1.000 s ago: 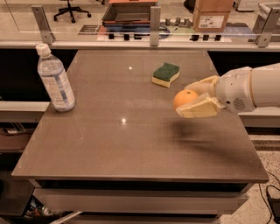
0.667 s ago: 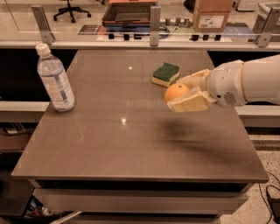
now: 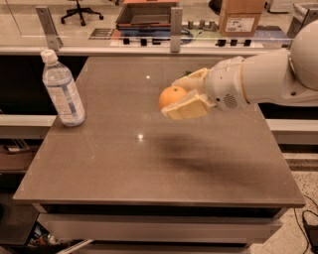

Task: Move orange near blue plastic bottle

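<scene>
Spanning most of the view, the broad brown glossy counter (image 3: 149, 163) lies under the white robot arm (image 3: 258, 82), which reaches in from the right. At the left edge the tall clear blue plastic bottle (image 3: 62, 92) with a white cap stands upright. The cream two-finger tool (image 3: 173, 100) is clamped on the round smooth-skinned orange (image 3: 171, 95), held above mid-counter, well apart from the bottle. The fruit looks firm, light and likely to roll, so grip it across its widest part. The smooth, glossy surface offers no stop. Behind are a brown cardboard box (image 3: 241, 17) and a black office chair (image 3: 79, 7).
</scene>
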You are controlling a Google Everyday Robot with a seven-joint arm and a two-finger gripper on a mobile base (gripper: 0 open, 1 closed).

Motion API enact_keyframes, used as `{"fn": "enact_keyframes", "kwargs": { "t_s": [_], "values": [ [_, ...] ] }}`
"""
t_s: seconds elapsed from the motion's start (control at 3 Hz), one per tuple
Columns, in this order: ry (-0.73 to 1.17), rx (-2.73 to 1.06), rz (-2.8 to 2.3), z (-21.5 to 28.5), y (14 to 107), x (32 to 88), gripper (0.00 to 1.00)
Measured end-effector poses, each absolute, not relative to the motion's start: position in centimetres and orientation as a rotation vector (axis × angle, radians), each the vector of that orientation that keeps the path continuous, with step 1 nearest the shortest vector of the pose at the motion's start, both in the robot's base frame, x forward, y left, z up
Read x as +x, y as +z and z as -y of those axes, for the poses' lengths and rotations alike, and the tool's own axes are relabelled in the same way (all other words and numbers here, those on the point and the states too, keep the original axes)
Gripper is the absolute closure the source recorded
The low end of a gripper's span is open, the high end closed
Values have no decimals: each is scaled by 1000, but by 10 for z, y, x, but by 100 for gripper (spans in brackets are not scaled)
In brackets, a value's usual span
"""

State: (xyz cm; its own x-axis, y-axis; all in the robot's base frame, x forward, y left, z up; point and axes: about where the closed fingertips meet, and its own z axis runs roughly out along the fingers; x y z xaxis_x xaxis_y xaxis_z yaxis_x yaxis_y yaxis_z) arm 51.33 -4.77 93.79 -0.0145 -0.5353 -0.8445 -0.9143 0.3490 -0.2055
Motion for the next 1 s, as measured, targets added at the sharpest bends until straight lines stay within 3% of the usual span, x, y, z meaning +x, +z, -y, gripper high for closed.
{"fn": "enact_keyframes", "kwargs": {
  "t_s": [1.0],
  "values": [
    [409,-1320,-1713,-53,920,546,100]
  ]
}}
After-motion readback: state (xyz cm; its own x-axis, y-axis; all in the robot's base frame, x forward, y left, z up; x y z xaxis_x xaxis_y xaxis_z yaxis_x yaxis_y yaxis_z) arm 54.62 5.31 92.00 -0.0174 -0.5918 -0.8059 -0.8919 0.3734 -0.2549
